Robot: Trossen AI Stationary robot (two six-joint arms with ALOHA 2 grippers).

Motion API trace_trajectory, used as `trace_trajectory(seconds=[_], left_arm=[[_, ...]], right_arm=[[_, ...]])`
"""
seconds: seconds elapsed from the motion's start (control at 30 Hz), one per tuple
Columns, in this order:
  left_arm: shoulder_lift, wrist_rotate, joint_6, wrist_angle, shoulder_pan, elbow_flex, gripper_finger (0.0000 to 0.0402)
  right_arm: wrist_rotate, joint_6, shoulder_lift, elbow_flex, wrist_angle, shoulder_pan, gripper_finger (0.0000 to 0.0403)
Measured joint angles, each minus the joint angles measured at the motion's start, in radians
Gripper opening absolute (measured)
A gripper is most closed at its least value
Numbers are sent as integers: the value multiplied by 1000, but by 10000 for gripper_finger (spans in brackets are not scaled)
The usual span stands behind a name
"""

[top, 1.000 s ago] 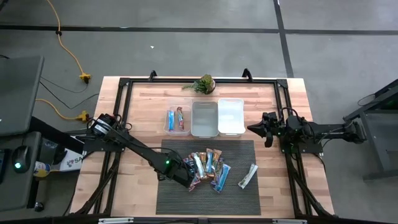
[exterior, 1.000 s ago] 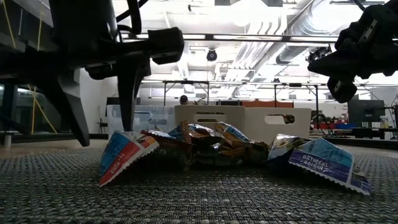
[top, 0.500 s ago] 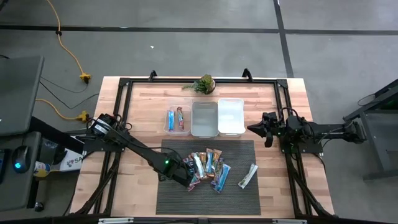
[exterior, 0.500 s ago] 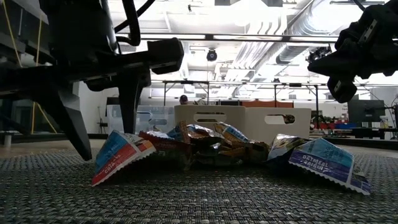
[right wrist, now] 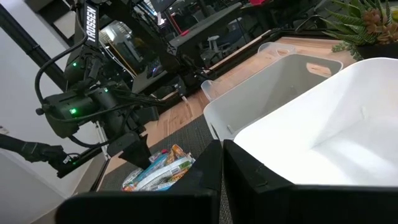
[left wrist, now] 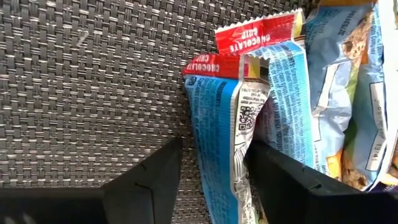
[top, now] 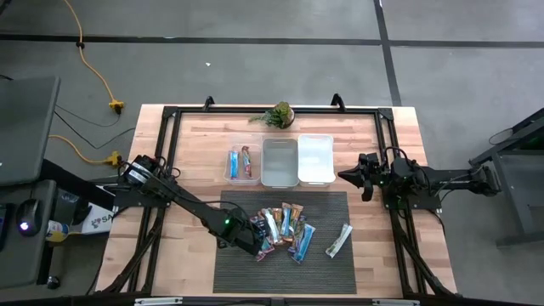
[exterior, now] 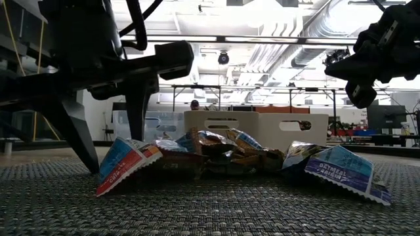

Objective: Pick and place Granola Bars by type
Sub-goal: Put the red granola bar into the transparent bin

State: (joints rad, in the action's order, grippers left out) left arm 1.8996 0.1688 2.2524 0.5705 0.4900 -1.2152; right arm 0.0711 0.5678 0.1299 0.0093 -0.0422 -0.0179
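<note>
Between spread left gripper (left wrist: 211, 180) fingers, blue-and-red crinkled granola bar (left wrist: 221, 124), not yet clamped.

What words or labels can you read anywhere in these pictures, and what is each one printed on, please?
"CHOCOLATE CHIP": red end of a blue granola bar on the mat, left wrist view.
"CHOCO...": red end of the blue bar between the left gripper jaws; rest cut off.
"OATMEAL RAISIN": purple-blue bar, low view.
"TROSSEN": left arm, right wrist view.
Fine print and QR code on the wrappers: too small to read.
</note>
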Motion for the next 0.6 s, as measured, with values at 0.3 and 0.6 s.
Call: trace_trajectory(seconds=[0.3,0.6], left_arm=[[0,-3,-16,7,2,2,101],[1,30,-45,-6,1,2,61]], right_arm=[[0,0,0,0,0,0,0],[0,0,0,0,0,0,0]])
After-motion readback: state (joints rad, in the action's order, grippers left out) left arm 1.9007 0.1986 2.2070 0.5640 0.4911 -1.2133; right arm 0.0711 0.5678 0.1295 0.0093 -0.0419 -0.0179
